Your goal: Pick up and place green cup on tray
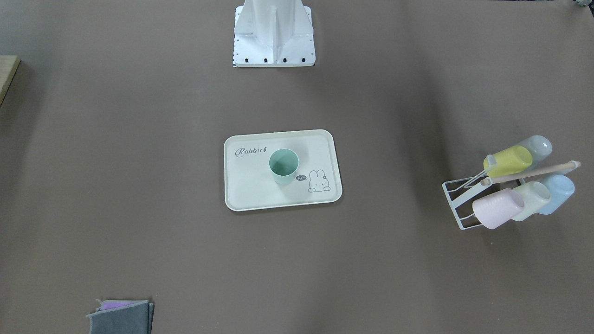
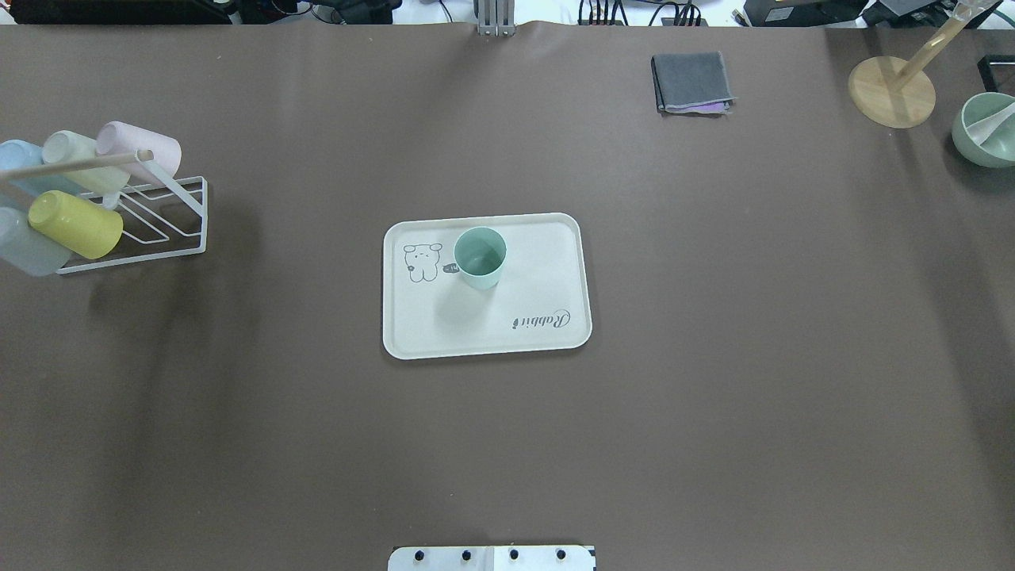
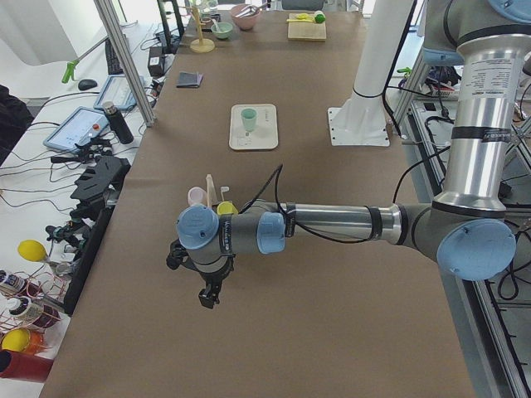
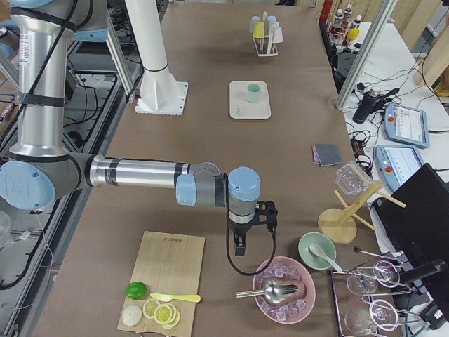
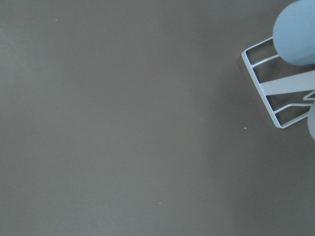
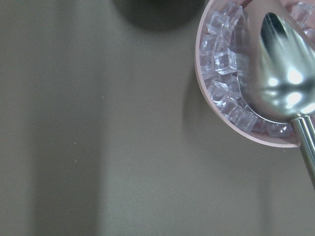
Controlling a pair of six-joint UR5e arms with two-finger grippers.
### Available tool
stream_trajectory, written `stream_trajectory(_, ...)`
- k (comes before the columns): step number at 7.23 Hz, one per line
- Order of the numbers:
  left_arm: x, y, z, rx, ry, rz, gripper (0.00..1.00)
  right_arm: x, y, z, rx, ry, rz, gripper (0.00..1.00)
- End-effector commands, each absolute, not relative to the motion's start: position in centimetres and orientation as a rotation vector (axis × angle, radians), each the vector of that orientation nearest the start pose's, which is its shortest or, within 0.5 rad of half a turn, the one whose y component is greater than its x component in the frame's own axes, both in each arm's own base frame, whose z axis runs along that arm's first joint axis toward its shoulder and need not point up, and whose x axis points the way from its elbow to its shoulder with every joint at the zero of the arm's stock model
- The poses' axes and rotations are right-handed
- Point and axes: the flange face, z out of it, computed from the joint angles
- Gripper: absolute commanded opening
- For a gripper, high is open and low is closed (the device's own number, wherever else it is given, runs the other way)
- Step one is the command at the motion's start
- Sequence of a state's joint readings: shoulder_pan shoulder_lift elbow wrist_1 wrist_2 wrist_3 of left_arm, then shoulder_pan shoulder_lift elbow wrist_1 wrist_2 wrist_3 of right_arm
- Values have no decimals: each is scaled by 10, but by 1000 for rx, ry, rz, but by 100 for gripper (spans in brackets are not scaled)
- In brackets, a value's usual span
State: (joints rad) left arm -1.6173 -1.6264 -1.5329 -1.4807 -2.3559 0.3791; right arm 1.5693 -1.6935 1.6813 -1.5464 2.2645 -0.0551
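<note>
Green cup stands on tray lettered "Rabbit"

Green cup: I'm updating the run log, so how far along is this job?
Done: the green cup stands upright on the tray. In hand: nothing; the left gripper hangs beside the cup rack and the right gripper near the ice bowl, both far from the tray. Left: seemingly nothing.

Brown table: tray, rack, perhaps cloths.

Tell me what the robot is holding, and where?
Nothing that I can see. The green cup stands alone on the tray, untouched.
</note>
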Motion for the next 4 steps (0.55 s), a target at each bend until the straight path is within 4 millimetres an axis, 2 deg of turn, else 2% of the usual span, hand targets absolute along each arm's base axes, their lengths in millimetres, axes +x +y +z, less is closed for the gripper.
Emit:
stream_trajectory(1,-87,-502,670,75,786,277,98,69,-440,669,23,-693,-56,100)
stream_trajectory(4,-89,-505,670,61,723,286,98,69,-440,669,24,-692,-57,100)
